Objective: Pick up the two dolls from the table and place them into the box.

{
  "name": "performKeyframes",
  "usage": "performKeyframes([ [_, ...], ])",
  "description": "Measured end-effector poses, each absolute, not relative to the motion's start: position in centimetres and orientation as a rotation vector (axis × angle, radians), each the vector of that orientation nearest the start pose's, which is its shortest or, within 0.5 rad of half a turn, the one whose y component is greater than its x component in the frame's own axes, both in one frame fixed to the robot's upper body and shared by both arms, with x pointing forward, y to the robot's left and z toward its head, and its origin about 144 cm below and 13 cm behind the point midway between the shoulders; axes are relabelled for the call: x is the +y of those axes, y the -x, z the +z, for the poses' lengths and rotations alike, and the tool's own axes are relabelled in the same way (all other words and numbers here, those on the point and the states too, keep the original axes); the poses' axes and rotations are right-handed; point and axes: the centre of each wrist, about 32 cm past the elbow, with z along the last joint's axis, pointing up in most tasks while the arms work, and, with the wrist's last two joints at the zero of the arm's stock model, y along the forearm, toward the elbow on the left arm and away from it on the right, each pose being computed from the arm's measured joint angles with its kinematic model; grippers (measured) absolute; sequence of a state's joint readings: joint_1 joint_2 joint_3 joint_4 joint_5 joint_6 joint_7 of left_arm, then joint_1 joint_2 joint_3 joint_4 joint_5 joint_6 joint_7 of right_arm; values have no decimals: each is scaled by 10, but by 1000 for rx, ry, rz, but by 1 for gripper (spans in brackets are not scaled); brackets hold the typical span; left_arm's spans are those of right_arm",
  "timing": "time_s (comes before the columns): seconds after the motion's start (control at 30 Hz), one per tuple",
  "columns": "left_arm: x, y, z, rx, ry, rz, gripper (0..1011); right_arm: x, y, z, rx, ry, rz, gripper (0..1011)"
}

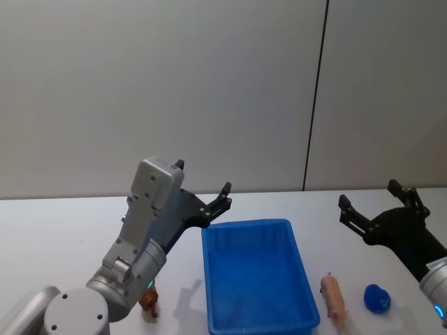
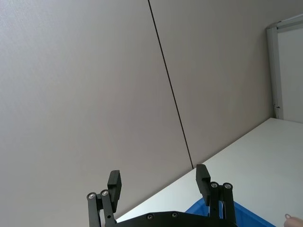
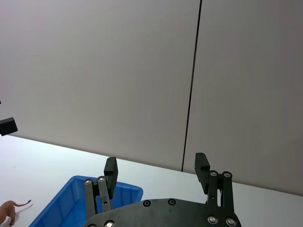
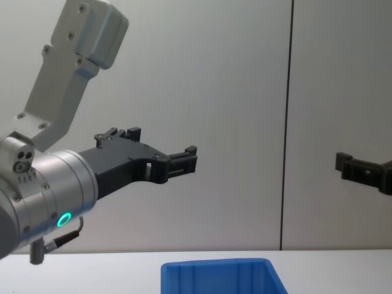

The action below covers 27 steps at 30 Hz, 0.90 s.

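Nearest the robot, on the white tabletop (image 1: 42, 223), a small brown doll (image 1: 149, 302) stands left of the blue box (image 1: 255, 279). A pink doll (image 1: 333, 296) lies just right of the box, with a round blue toy (image 1: 377, 299) farther right; all three are outside the box. The left gripper (image 1: 202, 176) is raised near the box's far left corner, its fingers spread and empty. The right gripper (image 1: 368, 193) hangs beyond the pink doll, likewise spread and empty. A grey panelled wall (image 1: 209, 84) stands behind.
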State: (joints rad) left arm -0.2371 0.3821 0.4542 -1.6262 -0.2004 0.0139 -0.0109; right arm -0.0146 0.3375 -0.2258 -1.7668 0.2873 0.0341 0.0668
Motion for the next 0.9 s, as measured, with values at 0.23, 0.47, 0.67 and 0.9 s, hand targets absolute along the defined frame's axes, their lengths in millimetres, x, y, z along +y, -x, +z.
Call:
performKeyframes([
  [0.23,198,-492,1204,-268,-61,1124,1001,-238,-445,1190,-71,-19,-1232,1001],
  [0.47,198,-492,1204,-268,-61,1124,1001,-240,-448,1191,-49,14,-1240,1001],
  [0.67,198,-492,1204,-268,-61,1124,1001,-244,-453,1191,-12,53,-1253,1001],
  [0.9,198,-492,1204,-268,-61,1124,1001,-251,-460,1189,38,106,-1272,1001],
])
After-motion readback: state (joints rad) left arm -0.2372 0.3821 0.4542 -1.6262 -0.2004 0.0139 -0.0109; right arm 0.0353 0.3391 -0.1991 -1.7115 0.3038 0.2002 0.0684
